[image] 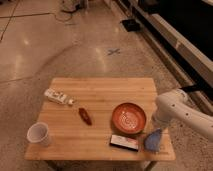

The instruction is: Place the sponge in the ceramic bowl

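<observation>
Claw (157, 129) low over front-right corner of counter (105, 95), right at top end of sponge (152, 142); open or closed: can't tell, grip on sponge not discernible either. White arm (172, 105) in from right edge, elbow bulge beside counter's right side, last link bent down and slightly left twd claw. Sponge light blue, at front-right corner nr front edge, appears tipped up rather than flat: long axis approx vertical in view, leaning right at top, narrower upper end pointing at claw, broad end down. Ceramic bowl (128, 118) just up-left of sponge, upright, nothing inside, close but apart from it. White-and-red packet (124, 142) flat just left of sponge, in front of bowl. Small red item (85, 115) left of bowl; white cup (39, 134) at front-left; white tube-like pack (58, 96) at left side.
</observation>
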Tool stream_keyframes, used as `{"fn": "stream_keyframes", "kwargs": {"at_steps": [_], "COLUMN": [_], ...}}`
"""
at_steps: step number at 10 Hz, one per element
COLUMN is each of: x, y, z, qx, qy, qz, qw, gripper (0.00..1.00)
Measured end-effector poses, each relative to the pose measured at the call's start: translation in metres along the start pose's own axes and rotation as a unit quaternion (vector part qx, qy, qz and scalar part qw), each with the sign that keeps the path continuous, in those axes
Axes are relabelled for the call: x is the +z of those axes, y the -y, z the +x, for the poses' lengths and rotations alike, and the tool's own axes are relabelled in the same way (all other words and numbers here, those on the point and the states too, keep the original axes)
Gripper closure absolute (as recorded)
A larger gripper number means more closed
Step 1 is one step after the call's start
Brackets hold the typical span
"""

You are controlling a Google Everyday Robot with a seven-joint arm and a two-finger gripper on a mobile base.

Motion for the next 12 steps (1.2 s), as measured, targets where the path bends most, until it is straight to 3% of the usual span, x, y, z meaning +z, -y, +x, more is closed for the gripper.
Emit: {"fn": "stream_keyframes", "kwargs": {"at_steps": [2,5,7,8,9,11,12], "x": [-0.028,-0.079,-0.107,-0.114,-0.119,-0.114,-0.097], "y": [0.008,0.045,0.089,0.104,0.124,0.133,0.130], "z": [0.021,0.052,0.071,0.079,0.092,0.106,0.112], "qx": [-0.033,-0.100,-0.161,-0.182,-0.212,-0.236,-0.249], "qy": [-0.029,-0.074,-0.111,-0.129,-0.160,-0.191,-0.201], "qz": [-0.001,0.014,0.034,0.047,0.070,0.093,0.102], "qw": [0.9990,0.9922,0.9802,0.9737,0.9616,0.9484,0.9418], "gripper": [1.00,1.00,0.98,0.92,0.78,0.60,0.45]}}
